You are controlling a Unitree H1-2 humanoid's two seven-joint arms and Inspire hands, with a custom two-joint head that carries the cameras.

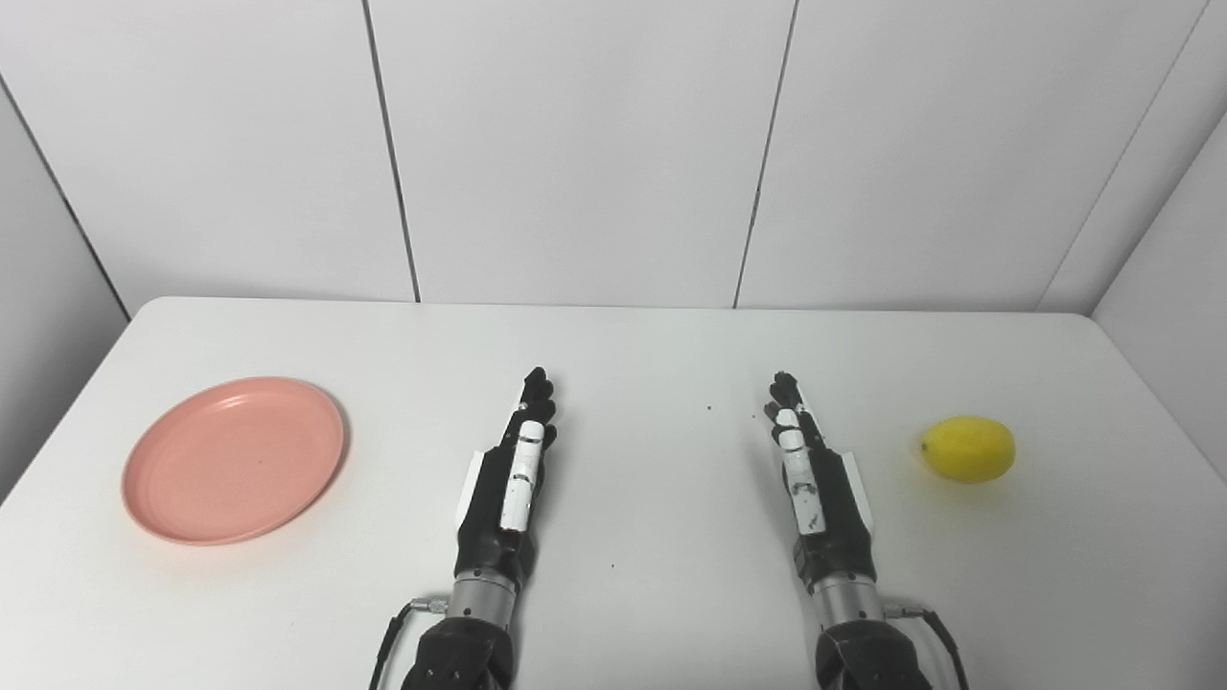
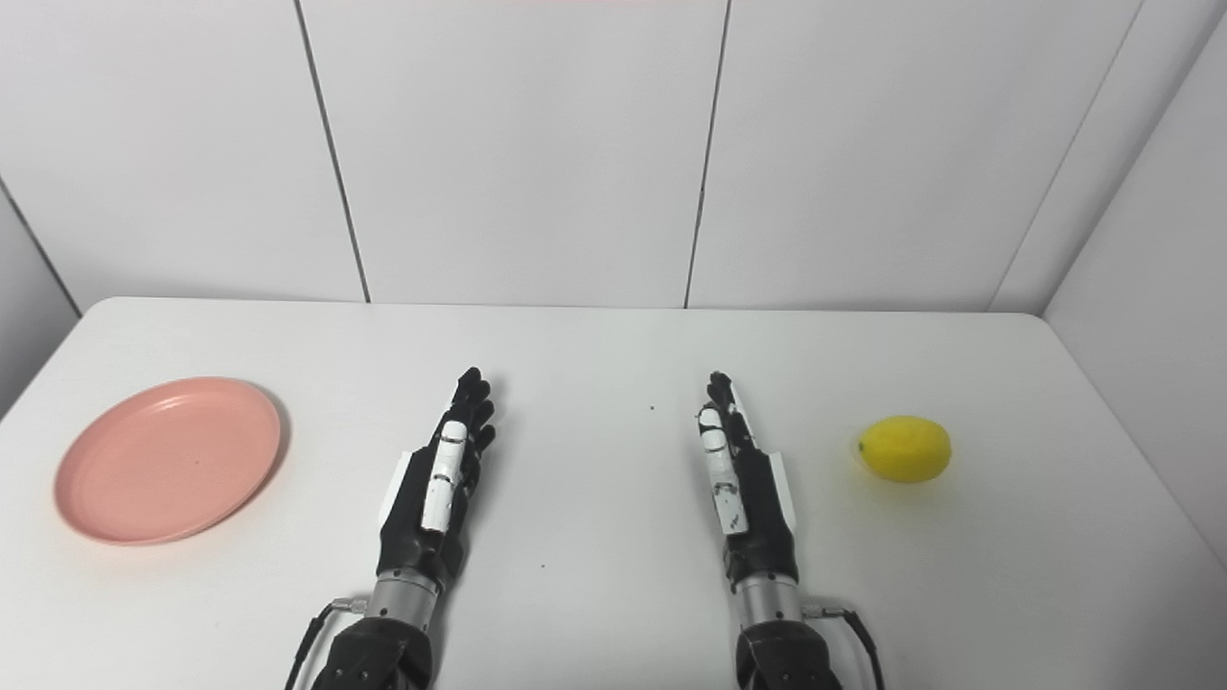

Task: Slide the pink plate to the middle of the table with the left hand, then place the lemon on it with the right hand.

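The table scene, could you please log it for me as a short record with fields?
table: white, walled by pale panels
pink plate: empty, at the table's left side, apart from both hands
lemon: yellow, lying at the table's right side, untouched
left hand: open, fingers extended, pointing away from the robot, holding nothing, right of the plate
right hand: open, fingers extended, holding nothing, left of the lemon
task progress: plate not yet in the middle; lemon not yet on it

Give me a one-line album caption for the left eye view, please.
Both hands, left hand and right hand, wait open between the pink plate and lemon.
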